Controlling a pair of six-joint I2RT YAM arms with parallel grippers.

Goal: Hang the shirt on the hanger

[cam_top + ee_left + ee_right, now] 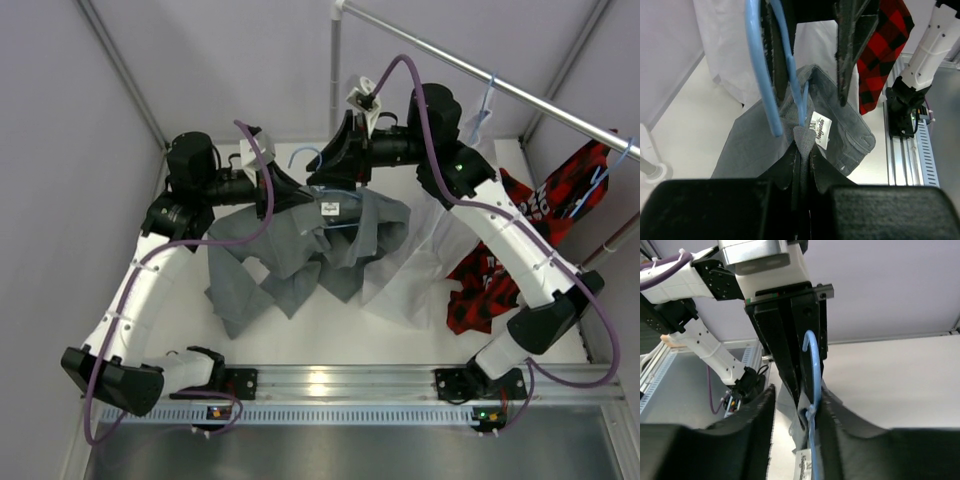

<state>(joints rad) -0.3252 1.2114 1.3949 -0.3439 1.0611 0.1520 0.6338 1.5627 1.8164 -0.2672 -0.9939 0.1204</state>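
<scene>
The plain grey collared button-up shirt (300, 255) hangs mid-scene above the white surface (330, 340). Its collar, beside the neck label, is clamped in the left end effector (801, 150), and its body and sleeves drape toward the near left. The thin light-blue clothes hanger (760, 75) dips into that collar opening, its stem passing between the 2 fingers of the right end effector (797, 392), which stand apart with a clear gap. To the right are a white garment (420, 260) and a red-and-black printed garment (500, 260), below a metal rail (440, 50).
</scene>
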